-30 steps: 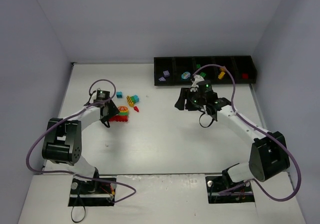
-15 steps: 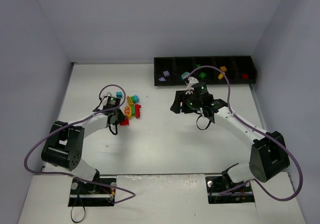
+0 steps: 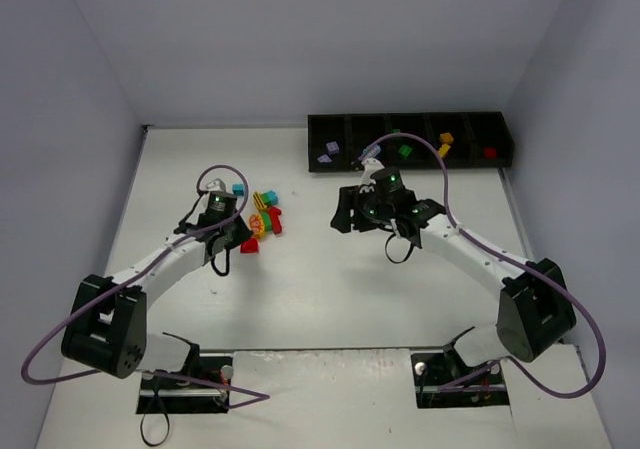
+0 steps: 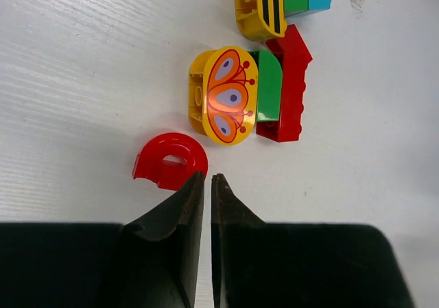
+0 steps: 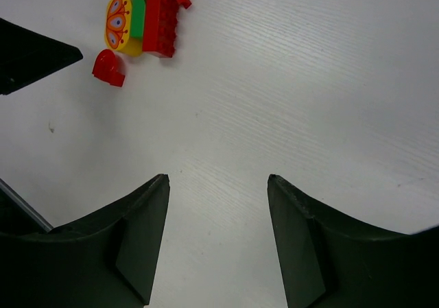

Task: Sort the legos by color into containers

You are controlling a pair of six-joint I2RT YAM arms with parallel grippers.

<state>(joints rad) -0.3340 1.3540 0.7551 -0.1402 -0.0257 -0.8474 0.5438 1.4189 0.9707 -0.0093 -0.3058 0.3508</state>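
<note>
Black left gripper (image 4: 208,178) pinched, right gripper (image 5: 217,179) splayed

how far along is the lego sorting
Done: the tray holds a lilac brick, green brick, yellow brick, red brick. In hand: nothing; left gripper shut beside the red arch, right gripper open. Left: the cluster around the butterfly brick.

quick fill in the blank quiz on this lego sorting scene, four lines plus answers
1. The left gripper is ____, with nothing between its fingers.
2. The arch brick just ahead of it is coloured ____.
3. The right gripper is ____ and empty.
4. Between the butterfly brick and the long red brick sits a brick coloured ____.
Missing words: shut; red; open; green.
</note>
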